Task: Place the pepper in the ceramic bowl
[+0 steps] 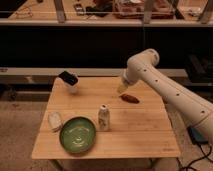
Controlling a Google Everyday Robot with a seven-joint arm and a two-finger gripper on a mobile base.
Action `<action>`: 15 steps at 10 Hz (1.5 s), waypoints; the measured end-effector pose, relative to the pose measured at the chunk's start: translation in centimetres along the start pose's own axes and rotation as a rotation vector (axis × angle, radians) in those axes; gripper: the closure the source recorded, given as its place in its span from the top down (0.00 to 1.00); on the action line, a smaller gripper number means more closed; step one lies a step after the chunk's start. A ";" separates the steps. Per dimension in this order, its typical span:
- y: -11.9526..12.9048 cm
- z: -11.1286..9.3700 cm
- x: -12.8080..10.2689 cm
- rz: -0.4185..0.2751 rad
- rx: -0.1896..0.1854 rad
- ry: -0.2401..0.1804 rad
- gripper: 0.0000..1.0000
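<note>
Wooden table before dark shelving, one white arm reaching in from the right.

Whether the jaws are open or shut cannot be told; the gripper hangs tip-down over the table's back middle, and the pepper lies flat on the wood just beside its tip, toward the right. Nearer the front stands a white bottle, upright, and just left of it sits the ceramic bowl, well apart from the pepper. A small white oblong object lies beside the bowl's left rim, and a black object rests at the far left corner.
</note>
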 end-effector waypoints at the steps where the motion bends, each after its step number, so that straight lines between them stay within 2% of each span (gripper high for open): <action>1: 0.0 1.6 -0.2 0.011 0.018 -0.017 0.64; 2: 0.0 2.2 -0.3 0.018 0.028 -0.023 0.64; 9: 0.1 2.2 -0.7 0.023 0.028 -0.033 0.64; 11: 1.7 3.8 -4.0 0.048 0.008 -0.125 0.64; 12: 3.1 5.0 -6.7 0.075 -0.004 -0.180 0.64; 14: 4.7 6.8 -8.7 0.109 -0.008 -0.209 0.64; 15: 5.2 7.7 -9.1 0.133 0.002 -0.203 0.64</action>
